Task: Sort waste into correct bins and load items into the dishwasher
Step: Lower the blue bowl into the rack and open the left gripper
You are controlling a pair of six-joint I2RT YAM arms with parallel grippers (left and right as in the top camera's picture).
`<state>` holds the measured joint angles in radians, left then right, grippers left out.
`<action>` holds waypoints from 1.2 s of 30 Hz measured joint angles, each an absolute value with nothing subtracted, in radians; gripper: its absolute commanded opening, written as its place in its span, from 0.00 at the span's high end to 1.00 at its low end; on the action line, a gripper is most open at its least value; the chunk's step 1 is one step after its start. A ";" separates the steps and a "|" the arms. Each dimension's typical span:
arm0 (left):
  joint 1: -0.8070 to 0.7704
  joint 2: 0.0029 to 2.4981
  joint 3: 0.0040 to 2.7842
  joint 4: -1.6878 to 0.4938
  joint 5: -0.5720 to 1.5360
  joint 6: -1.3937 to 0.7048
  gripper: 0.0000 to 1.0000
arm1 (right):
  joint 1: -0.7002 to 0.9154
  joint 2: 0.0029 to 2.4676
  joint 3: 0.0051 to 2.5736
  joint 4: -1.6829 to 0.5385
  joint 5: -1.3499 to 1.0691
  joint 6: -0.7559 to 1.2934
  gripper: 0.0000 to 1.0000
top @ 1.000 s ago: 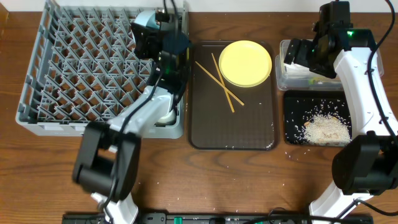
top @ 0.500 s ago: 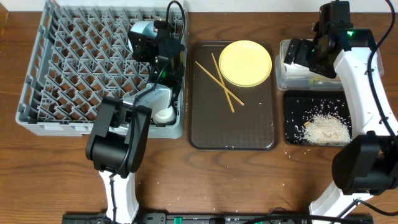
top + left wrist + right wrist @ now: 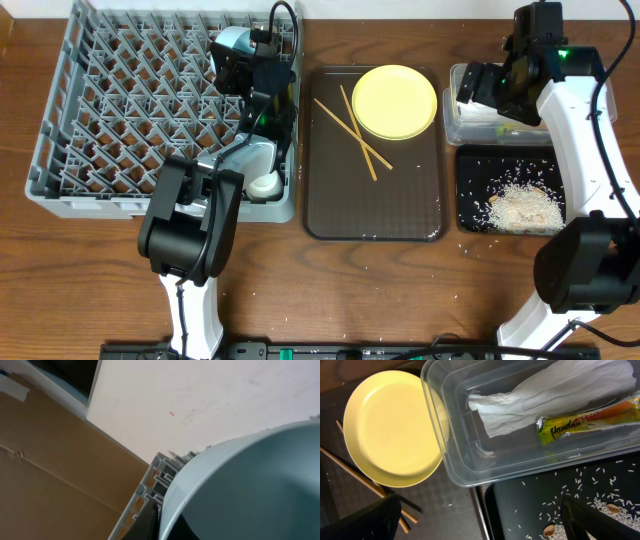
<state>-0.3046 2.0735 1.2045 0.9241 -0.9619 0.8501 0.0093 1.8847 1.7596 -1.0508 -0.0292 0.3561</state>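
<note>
The left gripper (image 3: 238, 56) grips the light blue bowl (image 3: 250, 485) over the far right corner of the dish rack (image 3: 120, 120), perhaps touching pegs. We see the right gripper (image 3: 480, 517) hanging open above the clear tub (image 3: 460, 467).

Left tool (image 3: 233, 52) clamped, right tool (image 3: 480, 521) spread.

The overhead camera looks straight down, taking in the whole worktop (image 3: 400, 290) and both arms. The left wrist camera tilts upward, very close to the light blue bowl (image 3: 250, 485), with a dish rack (image 3: 155, 467) corner beside it. The right wrist camera looks down past the right fingers (image 3: 360, 522) onto the yellow plate (image 3: 390, 430), clear tub (image 3: 465, 462) and black tray (image 3: 520, 505), all of which the overhead view shares.
</note>
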 measured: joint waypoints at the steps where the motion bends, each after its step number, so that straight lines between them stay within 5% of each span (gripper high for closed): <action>1: -0.305 2.074 1.205 0.924 -0.954 0.849 0.92 | 0.009 1.885 1.760 -1.051 -0.029 0.356 0.01; 16: -0.308 2.074 1.206 0.756 -0.871 0.754 0.91 | 0.009 1.885 1.760 -1.051 -0.029 0.356 0.01; 20: -0.312 2.074 1.206 0.735 -0.863 0.729 0.83 | 0.009 1.885 1.760 -1.051 -0.029 0.356 0.01; 27: -0.316 2.074 1.206 0.761 -0.863 0.721 0.53 | 0.009 1.885 1.760 -1.051 -0.029 0.356 0.01; 36: -0.393 2.074 1.206 0.729 -0.862 0.709 0.40 | 0.009 1.885 1.760 -1.051 -0.029 0.356 0.01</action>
